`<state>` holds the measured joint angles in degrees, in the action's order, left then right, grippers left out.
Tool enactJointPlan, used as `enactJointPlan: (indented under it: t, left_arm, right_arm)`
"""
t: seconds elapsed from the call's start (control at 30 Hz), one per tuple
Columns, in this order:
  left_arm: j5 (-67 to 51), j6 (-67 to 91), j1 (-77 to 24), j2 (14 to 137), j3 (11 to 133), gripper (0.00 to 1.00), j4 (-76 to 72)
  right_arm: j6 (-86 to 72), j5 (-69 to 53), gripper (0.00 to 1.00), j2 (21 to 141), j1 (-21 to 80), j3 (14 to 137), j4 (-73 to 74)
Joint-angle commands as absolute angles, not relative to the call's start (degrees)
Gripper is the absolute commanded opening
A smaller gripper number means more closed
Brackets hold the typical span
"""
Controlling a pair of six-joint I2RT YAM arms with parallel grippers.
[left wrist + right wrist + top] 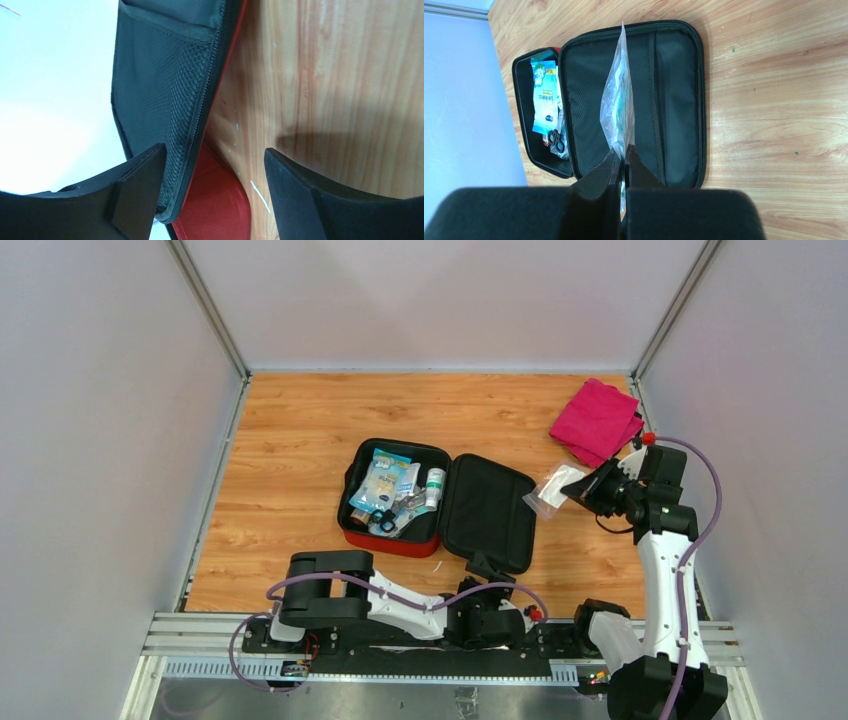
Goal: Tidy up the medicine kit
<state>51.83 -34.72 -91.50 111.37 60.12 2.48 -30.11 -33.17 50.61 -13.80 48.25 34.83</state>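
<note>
- The medicine kit [386, 537] lies open in the middle of the counter [290, 440]. Its red tray is toward the left edge and its black-lined lid [490, 510] is folded out flat toward the right.
- My right tool [624, 150] is clamped on one end of a clear plastic packet [616, 100], holding it off the counter between the lid and the right edge. I judge the end grip lets the rest hang free, so it can be slid into the kit.
- My left tool [214, 150] sits low by the near edge with its jaws apart, astride the lid's near rim. One pad [137, 192] is just beside the mesh lining and the other is over bare wood. It grips nothing; my guess is that it is there to steady or lift the lid.
- The tray holds a blue-and-white pouch [380, 480], a small white bottle [434, 488] and black scissors [556, 142], packed close together. The lid side looks like the roomier place for the packet.
- A magenta cloth [597, 420] lies at the far right corner, well apart from the kit.
- Only the top view gives the whole layout and the cloth.
- Only the left wrist view shows the zip, the mesh weave and the red shell close up, with the gap between the pads.
- Only the right wrist view shows the pinch on the packet and the lid's inner pocket.
</note>
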Motion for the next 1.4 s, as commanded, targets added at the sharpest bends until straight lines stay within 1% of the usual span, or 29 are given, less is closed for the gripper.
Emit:
enactJointPlan:
  t: [0.0,0.07,0.23,0.5,0.6,0.73,0.93,1.1,1.37]
  left_arm:
    - [57.84,-38.86,-89.95,113.56,61.04,0.74,-4.21]
    - [59.36,-40.48,-89.01,114.32,61.1,0.71,-6.58]
    - [62.25,-44.39,-87.1,116.05,61.19,0.55,-11.29]
    - [64.08,-43.28,-86.98,113.38,60.99,0.28,-11.66]
    - [64.68,-41.91,-86.98,111.23,60.44,0.2,-11.65]
    - [65.91,-39.03,-86.93,108.45,59.66,0.17,-11.67]
    - [66.76,-34.22,-86.93,106.99,59.0,0.17,-11.54]
    - [66.84,-32.26,-86.93,106.16,58.42,0.17,-11.61]
    - [67.03,-28.74,-86.92,103.83,57.48,0.17,-11.6]
  right_arm:
    - [-29.32,-35.25,0.0,49.95,-14.55,49.26,37.0]
    - [-29.28,-35.38,0.0,50.0,-14.52,49.23,36.96]
    - [-29.44,-35.94,0.0,49.94,-14.53,49.39,37.08]
    - [-28.99,-35.97,0.0,50.03,-14.55,51.91,39.29]
    - [-28.75,-35.42,0.0,50.13,-14.58,53.59,41.9]
    - [-28.19,-35.3,0.0,50.18,-14.46,56.78,46.47]
    - [-26.5,-31.89,0.0,51.01,-13.22,63.59,54.14]
    - [-24.1,-32.19,0.0,54.13,-12.23,68.19,59.31]
    - [-24.03,-30.87,0.0,58.79,-10.68,67.56,60.18]
